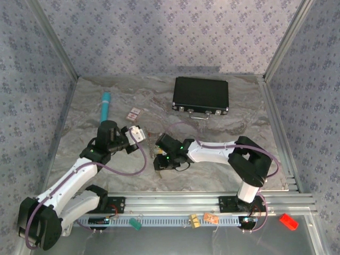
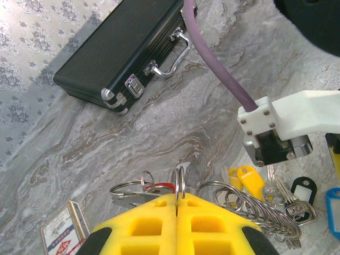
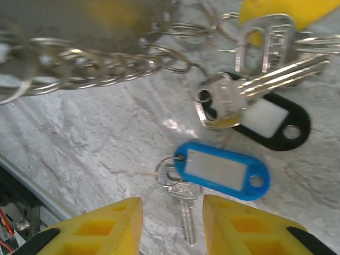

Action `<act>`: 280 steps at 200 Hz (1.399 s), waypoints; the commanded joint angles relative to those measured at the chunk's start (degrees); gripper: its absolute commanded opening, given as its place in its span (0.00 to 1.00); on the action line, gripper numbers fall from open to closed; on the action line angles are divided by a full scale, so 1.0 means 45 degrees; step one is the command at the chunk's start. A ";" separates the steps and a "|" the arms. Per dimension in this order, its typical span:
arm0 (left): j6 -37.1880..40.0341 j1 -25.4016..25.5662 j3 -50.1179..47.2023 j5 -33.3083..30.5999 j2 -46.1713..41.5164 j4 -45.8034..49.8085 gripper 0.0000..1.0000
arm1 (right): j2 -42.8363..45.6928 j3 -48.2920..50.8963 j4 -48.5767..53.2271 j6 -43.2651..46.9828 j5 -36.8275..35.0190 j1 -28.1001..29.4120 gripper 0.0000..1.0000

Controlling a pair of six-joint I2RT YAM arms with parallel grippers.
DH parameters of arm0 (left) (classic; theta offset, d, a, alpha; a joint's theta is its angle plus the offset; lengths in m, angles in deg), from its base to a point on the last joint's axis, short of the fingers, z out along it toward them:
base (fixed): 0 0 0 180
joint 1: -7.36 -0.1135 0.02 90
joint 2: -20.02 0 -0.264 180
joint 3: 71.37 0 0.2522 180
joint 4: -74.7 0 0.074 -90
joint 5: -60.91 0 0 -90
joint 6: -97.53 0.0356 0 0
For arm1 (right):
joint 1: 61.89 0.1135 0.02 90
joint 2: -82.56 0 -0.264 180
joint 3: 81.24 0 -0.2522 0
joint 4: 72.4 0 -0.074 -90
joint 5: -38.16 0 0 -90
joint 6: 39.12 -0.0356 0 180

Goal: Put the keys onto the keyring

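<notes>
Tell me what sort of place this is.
Probably a robot test booth, not a home: patterned cloth walls on metal framing, a marble-look tabletop, and a left arm and right arm bolted to a rail.

Key tags, three made out: one blue oblong plastic tag (image 3: pixel 220 170), one black oblong plastic tag (image 3: pixel 265 119), one yellow plastic tag (image 2: pixel 249 179).
Flat silvery metal keys (image 3: pixel 279 34): three heads seen; blades overlap, total uncertain.
Silvery wire rings (image 2: pixel 249 204): a linked run, too overlapped to count.
Black rectangular case (image 1: pixel 201 94): one, with one metal handle (image 2: pixel 180 57) and two latches.
Teal cylinder (image 1: pixel 105 104): one.
Pink-and-white card box (image 2: pixel 62 234): one.
</notes>
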 commanded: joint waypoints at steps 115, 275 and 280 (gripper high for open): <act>-0.0142 -0.0115 -0.0004 0.0334 -0.0011 -0.0468 0.00 | -0.1655 -0.1585 0.1572 0.1308 -0.0405 0.0060 0.39; -0.0188 -0.0105 0.0047 0.0543 0.0173 -0.0476 0.00 | 0.0657 -0.0395 0.4005 0.2306 -0.3182 -0.1069 0.40; -0.0193 -0.0106 0.0040 0.0568 0.0172 -0.0474 0.00 | 0.0648 -0.0360 0.4024 0.2307 -0.3172 -0.1170 0.40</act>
